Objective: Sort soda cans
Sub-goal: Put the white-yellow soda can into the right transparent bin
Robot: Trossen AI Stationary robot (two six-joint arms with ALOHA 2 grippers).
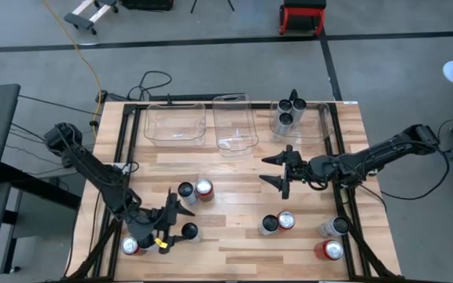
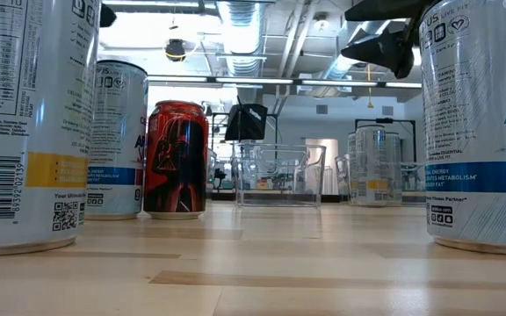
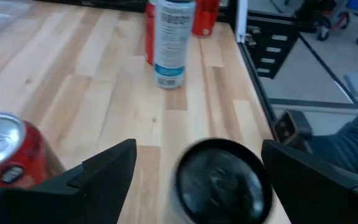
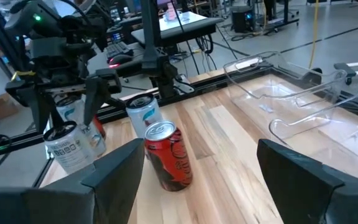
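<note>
Soda cans stand upright on the wooden table (image 1: 234,236). A dark-topped silver can (image 3: 221,182) stands near the front left between the open fingers of my left gripper (image 1: 178,222), which touch nothing that I can see. Beside it stands a red can (image 3: 5,152). My right gripper (image 1: 280,170) hovers open over the table's middle and points toward a red can (image 4: 169,155) and a silver can (image 4: 143,115) farther off. Three dark-topped cans (image 1: 288,110) stand in the far right clear bin (image 1: 317,126).
Two more clear bins (image 1: 175,124) (image 1: 236,124) stand along the far edge. A silver and a red can (image 1: 278,222) stand near the front middle, two more (image 1: 331,238) at the front right. A black frame (image 1: 344,196) runs along the table's sides.
</note>
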